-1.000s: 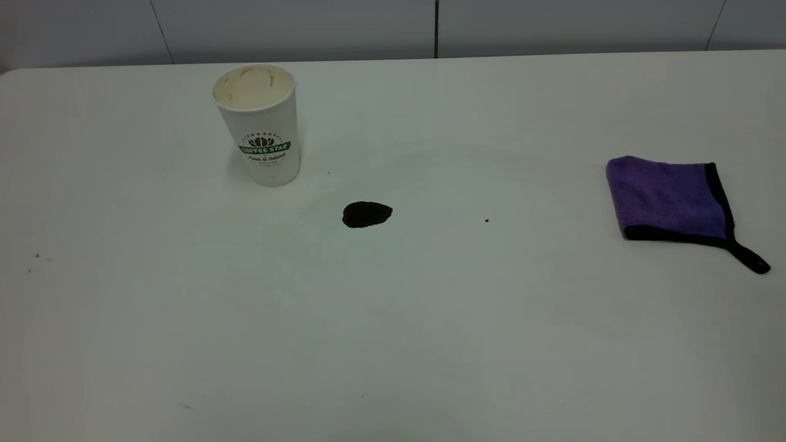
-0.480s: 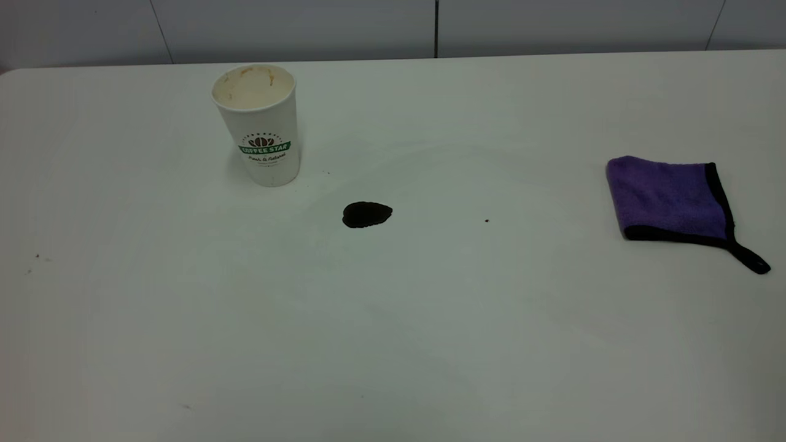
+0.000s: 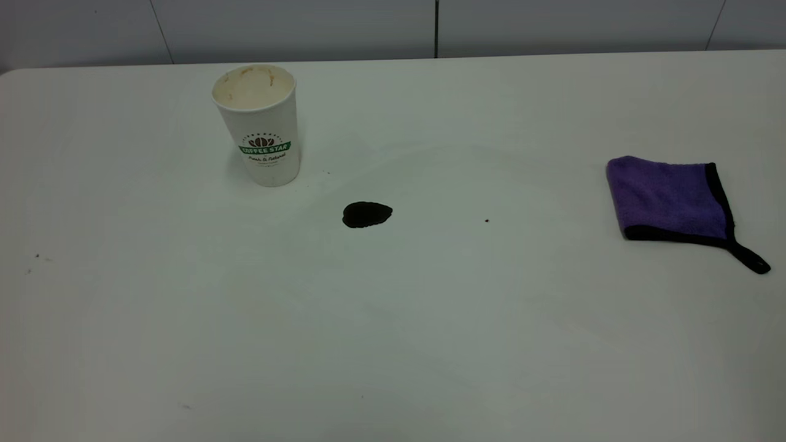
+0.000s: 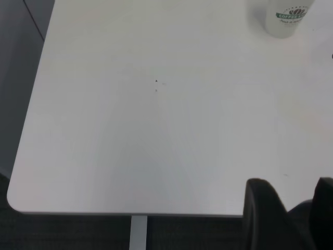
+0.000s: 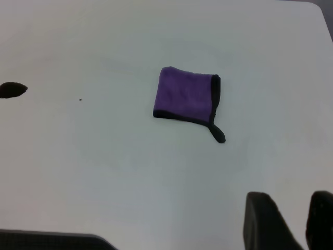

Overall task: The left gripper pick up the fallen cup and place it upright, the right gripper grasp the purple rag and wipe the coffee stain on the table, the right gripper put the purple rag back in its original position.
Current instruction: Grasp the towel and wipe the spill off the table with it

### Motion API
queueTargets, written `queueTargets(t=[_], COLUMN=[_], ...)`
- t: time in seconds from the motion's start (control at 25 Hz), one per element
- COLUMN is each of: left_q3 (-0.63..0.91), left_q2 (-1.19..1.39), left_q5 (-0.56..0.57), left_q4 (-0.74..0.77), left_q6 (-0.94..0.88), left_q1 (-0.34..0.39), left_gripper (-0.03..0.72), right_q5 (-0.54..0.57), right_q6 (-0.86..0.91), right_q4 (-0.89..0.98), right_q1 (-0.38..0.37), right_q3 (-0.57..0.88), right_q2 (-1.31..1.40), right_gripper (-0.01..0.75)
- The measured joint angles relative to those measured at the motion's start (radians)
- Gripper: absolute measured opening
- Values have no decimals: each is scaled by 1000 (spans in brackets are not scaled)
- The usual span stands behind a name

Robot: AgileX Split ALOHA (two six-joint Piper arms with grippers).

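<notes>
– Unchanged since a second ago in the exterior view: same spots for cup, stain and rag. Any arm showing there?
– None. Standing upright in the upper left of that frame: the cup (image 3: 261, 126), mouth up, logo toward the camera, on the table (image 3: 393, 344).
– And the spill?
– Sitting just left of centre, down and right of the cup and apart from it: the coffee stain (image 3: 367, 214), unwiped.
– Cloth?
– Lying flat at the right side of the frame, well apart from the stain: the purple rag (image 3: 669, 199), loop tail pointing lower right.
– Tools?
– Seen only in the wrist views. Fingers spread and empty, well apart from the cup: the left gripper (image 4: 290, 190). Likewise parted, holding nothing, clear of the rag: the right gripper (image 5: 289, 200).
</notes>
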Motion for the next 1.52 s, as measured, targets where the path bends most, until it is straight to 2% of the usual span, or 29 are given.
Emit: queueTargets(t=[1.08,1.2,1.44,1.52], left_q3=[1,1,1,1], left_q2=[0,0,0,0], left_q5=[-2,-2,-3,-3], left_q4=[1,1,1,1], left_q6=[-5,-5,-5,-5], left_q1=[0,0,0,0], left_gripper=[254,254,254,254], right_q5=[-14,-92,-248,-325], right_q6=[4,8,7,7], right_q4=[-17,-35,-51,-41], right_q1=[0,0,0,0], right_q3=[-11,-66,-197,-225], right_q2=[5,72,489,658], right_gripper=[253,329,675,715])
